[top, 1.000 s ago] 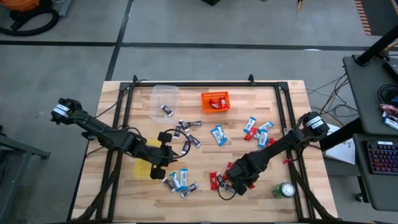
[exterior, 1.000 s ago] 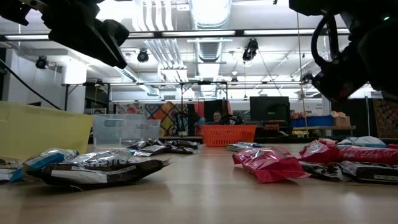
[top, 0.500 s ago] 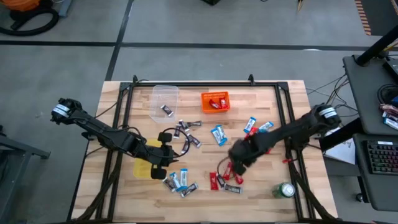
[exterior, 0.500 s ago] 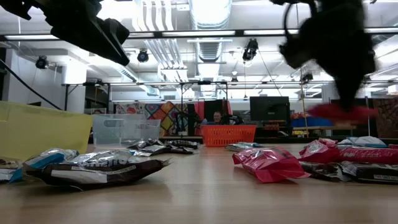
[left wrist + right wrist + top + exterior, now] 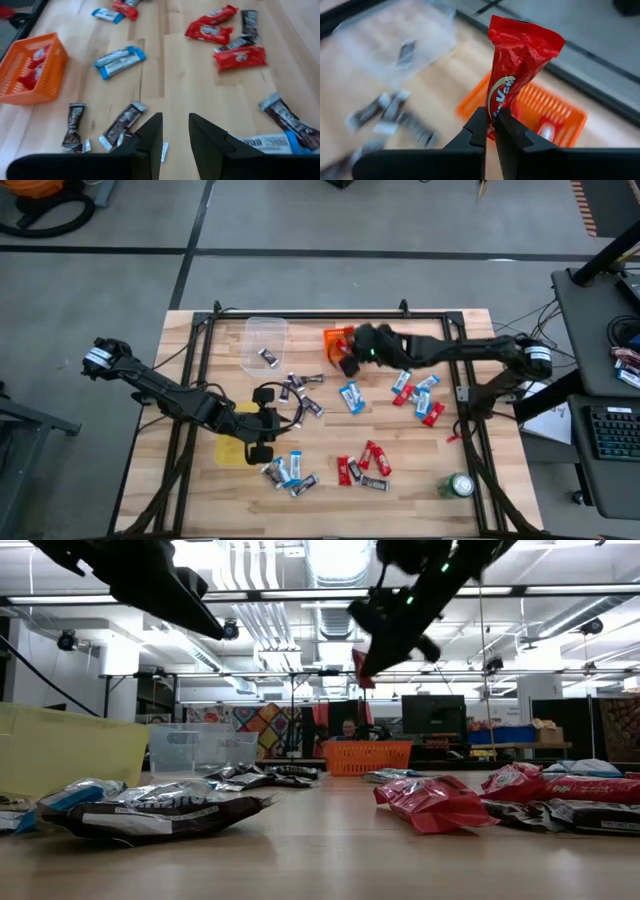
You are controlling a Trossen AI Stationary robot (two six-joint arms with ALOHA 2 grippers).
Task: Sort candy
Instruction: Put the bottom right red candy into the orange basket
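Many wrapped candy bars lie loose on the wooden table: blue-and-white ones (image 5: pixel 350 396), red ones (image 5: pixel 372 459) and dark ones (image 5: pixel 303 394). My right gripper (image 5: pixel 350 360) reaches in from the table's right. It hovers at the orange bin (image 5: pixel 338 337) at the far middle, shut on a red candy bar (image 5: pixel 520 60), which the low view also shows as a red bar (image 5: pixel 359 667) in the air. My left gripper (image 5: pixel 175 135) hangs open over the yellow bin (image 5: pixel 232 448) at the near left, with nothing between its fingers. My right gripper pinches one end (image 5: pixel 493 116) of the red candy bar between its two fingers. The rest of the wrapper sticks out past the fingertips. The fingers slant down, coming from the table's right. The bar is lifted clear of the table, near the orange bin.
The orange bin (image 5: pixel 555 112) holds a few red bars. A clear bin (image 5: pixel 265 342) at the far left holds one dark bar. A green can (image 5: pixel 460 485) stands at the near right. A black frame (image 5: pixel 300 317) runs round the table.
My right gripper has swung from the near middle of the table up and toward the far edge, to the orange bin. It turned as it went and carried a red candy bar lifted clear of the table. My left gripper has stayed over the yellow bin.
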